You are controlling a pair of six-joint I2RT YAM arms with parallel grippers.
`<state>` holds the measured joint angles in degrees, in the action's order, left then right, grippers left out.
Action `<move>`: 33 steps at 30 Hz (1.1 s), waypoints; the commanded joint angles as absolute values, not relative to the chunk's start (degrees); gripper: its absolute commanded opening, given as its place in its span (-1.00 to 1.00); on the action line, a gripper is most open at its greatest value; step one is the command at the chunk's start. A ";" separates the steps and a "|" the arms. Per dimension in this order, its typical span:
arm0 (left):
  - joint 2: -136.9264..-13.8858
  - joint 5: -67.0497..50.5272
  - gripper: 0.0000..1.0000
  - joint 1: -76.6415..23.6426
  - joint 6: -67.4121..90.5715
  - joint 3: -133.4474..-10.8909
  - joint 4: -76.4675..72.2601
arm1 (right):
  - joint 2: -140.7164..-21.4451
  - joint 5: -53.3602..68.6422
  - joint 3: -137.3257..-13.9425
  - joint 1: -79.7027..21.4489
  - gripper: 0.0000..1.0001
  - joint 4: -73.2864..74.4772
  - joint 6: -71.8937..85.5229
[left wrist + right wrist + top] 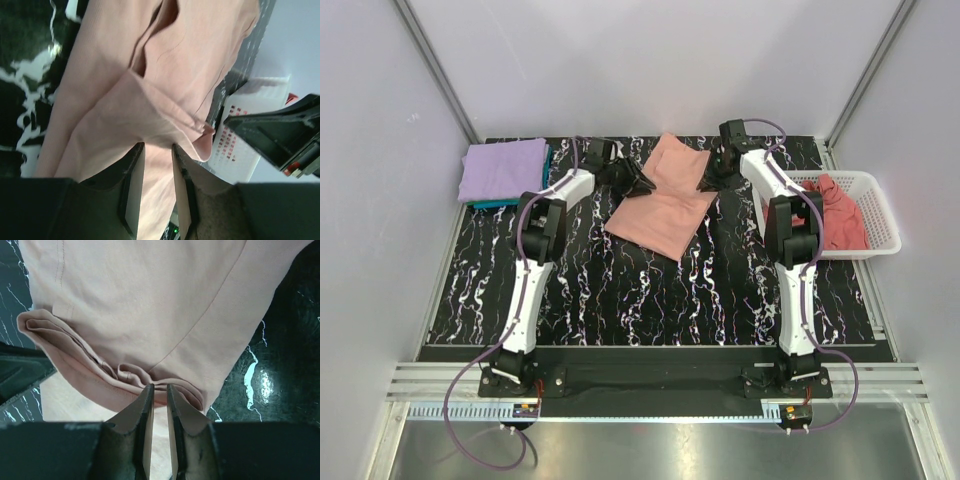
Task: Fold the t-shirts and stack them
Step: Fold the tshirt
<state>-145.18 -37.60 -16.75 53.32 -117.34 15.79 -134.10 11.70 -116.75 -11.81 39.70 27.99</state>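
A salmon-pink t-shirt (pixel 658 208) lies at the back middle of the table, its far part raised in a fold between my two grippers. My left gripper (pixel 636 179) is part open at the shirt's left edge; in the left wrist view (pixel 157 146) the cloth (pixel 150 75) runs between the fingers. My right gripper (pixel 710 178) is shut on the right edge; in the right wrist view (pixel 160 386) the bunched hem (pixel 125 372) sits at its tips. A lavender shirt (pixel 503 168) lies folded on a teal one (pixel 490 203) at the back left. A rose-pink shirt (pixel 838 212) lies crumpled in the basket.
The white lattice basket (pixel 876 205) stands at the right edge of the black marbled table (pixel 620 300); it also shows in the left wrist view (pixel 239 131). Grey walls enclose the back and both sides.
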 commanded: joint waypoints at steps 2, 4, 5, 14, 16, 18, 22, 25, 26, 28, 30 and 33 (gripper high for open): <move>-145.99 -36.66 -0.32 -16.35 58.00 -121.29 9.06 | -129.20 13.01 -116.64 -12.04 -0.53 40.26 26.72; -146.07 -35.86 -0.29 -16.26 59.40 -121.64 8.09 | -127.97 14.06 -115.32 -12.04 -0.52 39.56 27.15; -146.34 -35.60 -0.28 -16.26 59.85 -122.34 7.65 | -127.62 14.67 -113.83 -12.04 -0.52 39.12 27.51; -148.36 -35.16 -0.26 -16.61 62.05 -123.84 6.59 | -126.03 19.42 -107.49 -12.57 -0.50 34.10 29.97; -148.01 -35.42 -0.26 -16.61 61.96 -123.66 6.77 | -126.65 18.55 -106.71 -12.66 -0.49 33.75 30.15; -147.31 -35.51 -0.25 -16.61 60.31 -123.75 7.90 | -127.88 15.83 -106.26 -12.13 -0.49 34.01 30.58; -143.62 -34.81 -0.22 -15.21 55.91 -123.75 15.61 | -128.85 11.78 -103.38 -10.46 -0.53 36.04 31.29; -137.31 -31.92 -0.11 -13.01 49.24 -121.83 24.48 | -126.74 10.20 -101.69 -10.11 -0.52 35.51 29.45; -133.63 -31.21 -0.05 -11.79 47.57 -120.95 26.26 | -126.22 10.37 -101.86 -10.11 -0.49 35.59 29.01; -129.74 -29.19 -0.01 -10.47 42.38 -119.01 30.74 | -126.82 10.90 -104.40 -10.11 -0.48 37.78 28.39; -124.84 -25.87 0.09 -8.97 36.43 -116.73 34.61 | -127.97 11.60 -106.51 -10.11 -0.47 39.72 28.39; -120.25 -23.39 0.17 -8.53 30.35 -109.36 38.67 | -127.88 11.51 -107.75 -10.11 -0.45 41.56 29.09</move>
